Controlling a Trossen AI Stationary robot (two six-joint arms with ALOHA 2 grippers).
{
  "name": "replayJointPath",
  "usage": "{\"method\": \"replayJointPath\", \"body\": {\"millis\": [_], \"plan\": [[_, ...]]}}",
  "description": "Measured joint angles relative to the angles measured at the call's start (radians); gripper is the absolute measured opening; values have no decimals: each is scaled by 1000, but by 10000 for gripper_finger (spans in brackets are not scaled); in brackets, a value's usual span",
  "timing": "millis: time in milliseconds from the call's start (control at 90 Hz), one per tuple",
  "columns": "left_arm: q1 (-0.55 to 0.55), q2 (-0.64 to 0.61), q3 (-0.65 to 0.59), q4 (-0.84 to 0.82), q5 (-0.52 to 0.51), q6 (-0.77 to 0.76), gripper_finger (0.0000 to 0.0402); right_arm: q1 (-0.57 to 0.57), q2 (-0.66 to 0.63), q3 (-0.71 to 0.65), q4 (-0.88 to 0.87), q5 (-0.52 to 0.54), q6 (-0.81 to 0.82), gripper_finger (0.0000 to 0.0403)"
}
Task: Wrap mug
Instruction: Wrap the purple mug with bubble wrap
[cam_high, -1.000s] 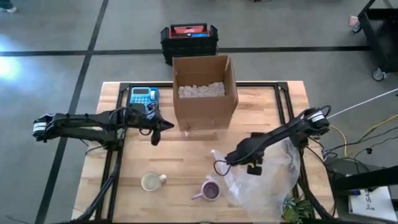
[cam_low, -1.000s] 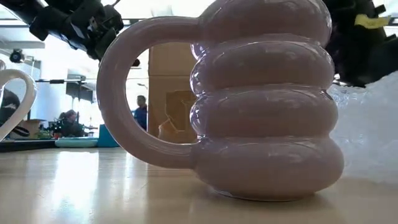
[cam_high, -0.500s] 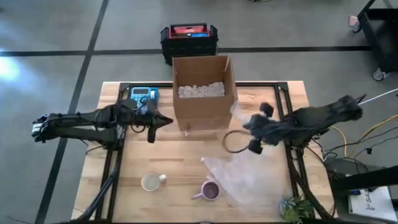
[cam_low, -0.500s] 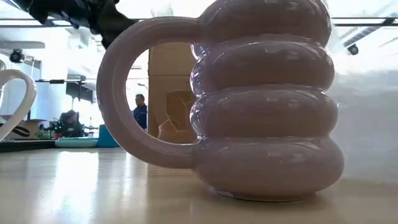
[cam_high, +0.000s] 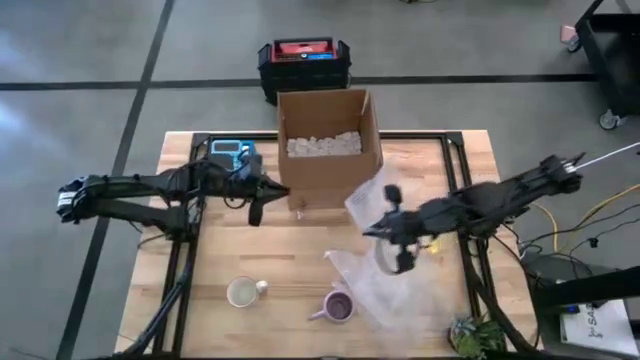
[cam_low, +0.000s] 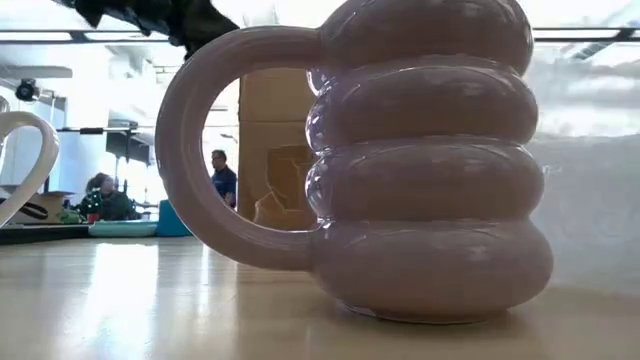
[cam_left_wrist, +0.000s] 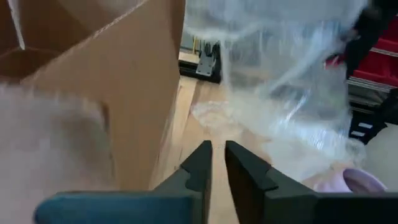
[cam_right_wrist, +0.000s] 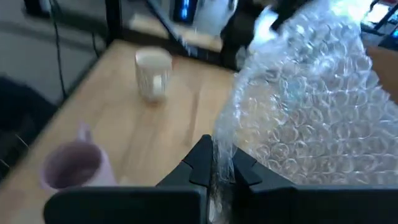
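A lilac ribbed mug (cam_high: 338, 307) stands upright near the table's front edge and fills the low view (cam_low: 420, 170). Just right of it, a clear bubble wrap sheet (cam_high: 400, 285) has its lower part on the table and its upper part raised. My right gripper (cam_high: 390, 228) is shut on that raised part above the table's middle right. My left gripper (cam_high: 255, 203) hovers shut beside the cardboard box's left front corner, holding nothing (cam_left_wrist: 217, 158). My right gripper pinches an edge of the bubble wrap (cam_right_wrist: 222, 146) between its two fingers; how many layers I cannot tell. The arm reaches in from the table's right side. The sheet hangs slack from the fingers, its lower part (cam_high: 410, 310) lying on the table beside the mug.
An open cardboard box (cam_high: 328, 150) with white filler stands at the table's far middle. A cream mug (cam_high: 243, 292) sits left of the lilac one. A blue device (cam_high: 232, 153) lies at the far left, a black and red case (cam_high: 305, 60) on the floor beyond.
My right gripper has risen from low over the wrap, carrying part of the sheet up toward the box, then come back a little toward the table's left. The wrap's upper part now stands raised while its lower part stays on the table. My left gripper has crept toward the box.
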Motion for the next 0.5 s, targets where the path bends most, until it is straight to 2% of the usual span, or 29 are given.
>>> {"method": "replayJointPath", "body": {"millis": [111, 267, 422, 500], "plan": [[0, 52, 97, -81, 5, -5, 121, -7, 112, 27, 41, 9, -60, 0], [0, 114, 221, -296, 17, -60, 189, -7, 234, 73, 41, 161, -152, 0], [0, 170, 242, -305, 26, -154, 228, -9, 350, 136, 43, 322, -290, 0], [0, 197, 242, -309, 26, -189, 236, -9, 408, 175, 44, 365, -355, 0]]}}
